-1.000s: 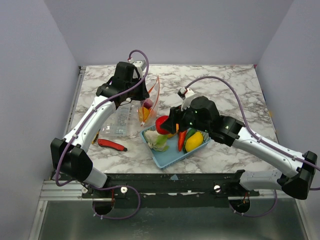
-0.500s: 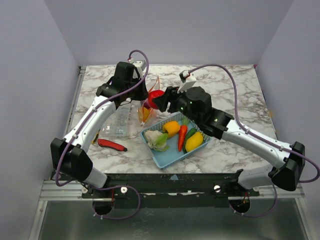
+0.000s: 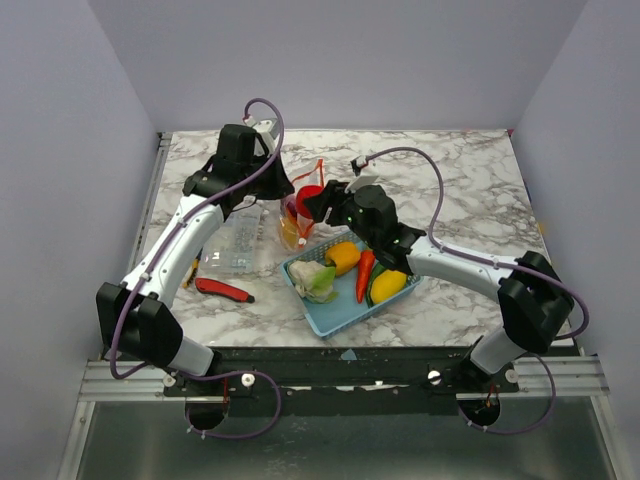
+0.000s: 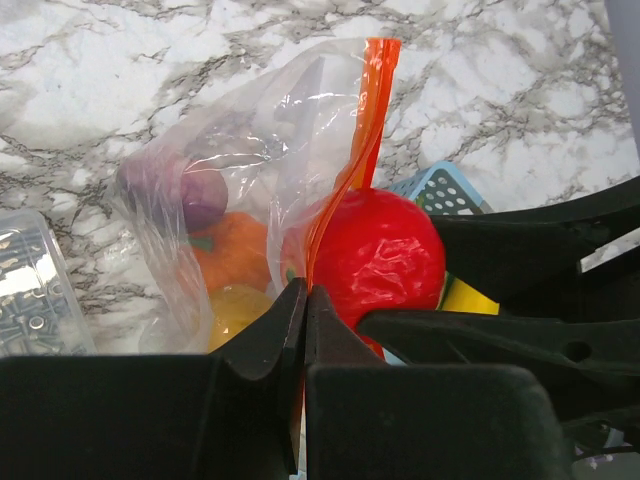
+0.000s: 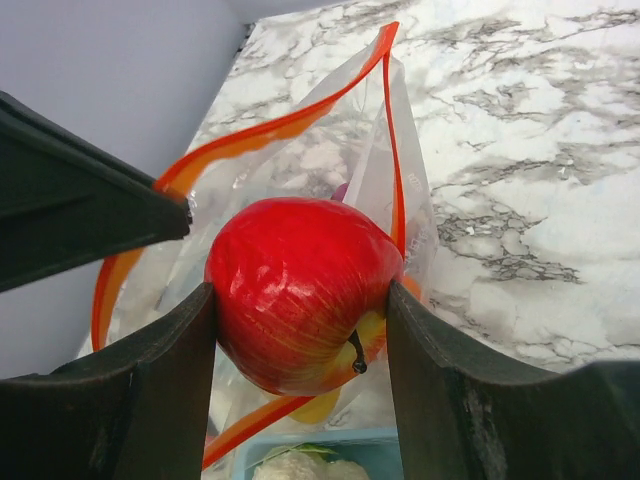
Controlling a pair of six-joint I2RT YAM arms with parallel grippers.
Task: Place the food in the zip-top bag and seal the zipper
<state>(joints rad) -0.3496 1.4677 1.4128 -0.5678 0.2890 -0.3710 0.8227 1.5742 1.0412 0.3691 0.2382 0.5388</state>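
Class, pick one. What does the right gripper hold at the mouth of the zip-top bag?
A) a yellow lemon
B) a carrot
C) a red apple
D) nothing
C: in the right wrist view the right gripper clamps the red apple between its two fingers, at the open zip-top bag.

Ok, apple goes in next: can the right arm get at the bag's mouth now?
Probably yes: the left jaws pinch the zipper, holding the zip-top bag open, and the apple in the right jaws sits at its mouth, nothing between.
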